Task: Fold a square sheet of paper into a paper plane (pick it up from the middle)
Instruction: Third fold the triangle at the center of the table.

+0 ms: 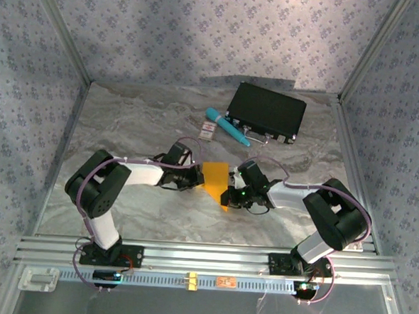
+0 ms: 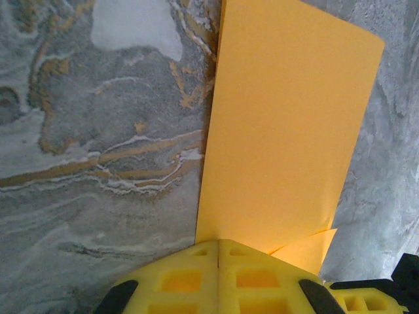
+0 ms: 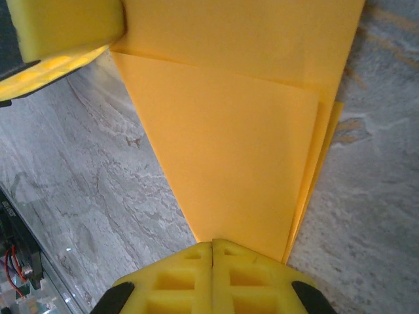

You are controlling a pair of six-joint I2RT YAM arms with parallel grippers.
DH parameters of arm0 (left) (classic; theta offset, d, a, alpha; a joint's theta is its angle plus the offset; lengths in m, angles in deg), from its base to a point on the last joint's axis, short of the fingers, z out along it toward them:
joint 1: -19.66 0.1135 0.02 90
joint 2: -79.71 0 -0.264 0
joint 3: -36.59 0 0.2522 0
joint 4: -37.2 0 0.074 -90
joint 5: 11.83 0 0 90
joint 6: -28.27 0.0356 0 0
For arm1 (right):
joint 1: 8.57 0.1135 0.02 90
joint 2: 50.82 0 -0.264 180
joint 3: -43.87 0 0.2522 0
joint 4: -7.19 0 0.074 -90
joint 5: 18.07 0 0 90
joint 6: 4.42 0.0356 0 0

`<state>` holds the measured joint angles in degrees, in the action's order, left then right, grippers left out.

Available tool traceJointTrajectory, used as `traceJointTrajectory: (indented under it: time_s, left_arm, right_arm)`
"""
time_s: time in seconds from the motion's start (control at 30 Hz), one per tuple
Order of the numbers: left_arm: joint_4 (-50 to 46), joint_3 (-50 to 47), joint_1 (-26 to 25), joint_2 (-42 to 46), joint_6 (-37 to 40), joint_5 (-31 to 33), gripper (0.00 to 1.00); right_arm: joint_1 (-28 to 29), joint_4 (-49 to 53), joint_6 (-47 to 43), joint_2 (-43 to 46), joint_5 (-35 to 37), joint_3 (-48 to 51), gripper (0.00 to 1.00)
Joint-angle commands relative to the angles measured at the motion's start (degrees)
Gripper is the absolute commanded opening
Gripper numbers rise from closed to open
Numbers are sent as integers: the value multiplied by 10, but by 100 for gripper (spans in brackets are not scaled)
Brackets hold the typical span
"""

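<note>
Seen from above, the left hand (image 1: 195,176) reaches to the 9 o'clock edge of the square sheet of paper (image 1: 216,176), which sits mid-tabletop (image 1: 140,124), folded into layers. In the left wrist view its yellow pads are pressed tight together, pinching the sheet's near edge. At the sheet's 4 o'clock, the right hand (image 1: 231,195) is also closed tight, gripping the sheet where it narrows to a point. Towards 12 o'clock lie a small white-and-red card (image 1: 209,132) and a teal pen (image 1: 227,127). A black case (image 1: 265,112) lies at 1 o'clock.
</note>
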<state>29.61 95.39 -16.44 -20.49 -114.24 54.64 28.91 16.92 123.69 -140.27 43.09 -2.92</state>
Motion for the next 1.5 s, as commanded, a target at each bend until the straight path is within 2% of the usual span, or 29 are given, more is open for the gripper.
traceJointTrajectory:
  time_s: [0.0, 0.3, 0.43, 0.7, 0.9, 1.1, 1.47]
  left_arm:
    - [-20, -7, 18, -10, 19, 35, 6]
    - [-31, 2, 15, 57, 17, 41, 15]
    - [-35, 14, -9, 70, 22, 39, 15]
    - [-26, 49, -71, 10, 27, 6, 10]
    - [-45, 62, -73, -42, 31, 12, 6]
    - [-78, 57, -71, -54, 42, 34, 4]
    - [-79, 59, -71, -60, 46, 34, 3]
  right_arm:
    - [-2, 72, -8, -13, 20, 25, 0]
    - [-3, 72, -7, -10, 20, 25, 0]
    - [-3, 72, -7, -8, 22, 25, 0]
    - [-4, 71, -8, -6, 21, 25, 0]
    - [-7, 70, -11, 11, 16, 23, 0]
    - [-5, 64, -16, 38, -17, -18, 1]
    - [2, 44, -38, -66, -42, -82, 4]
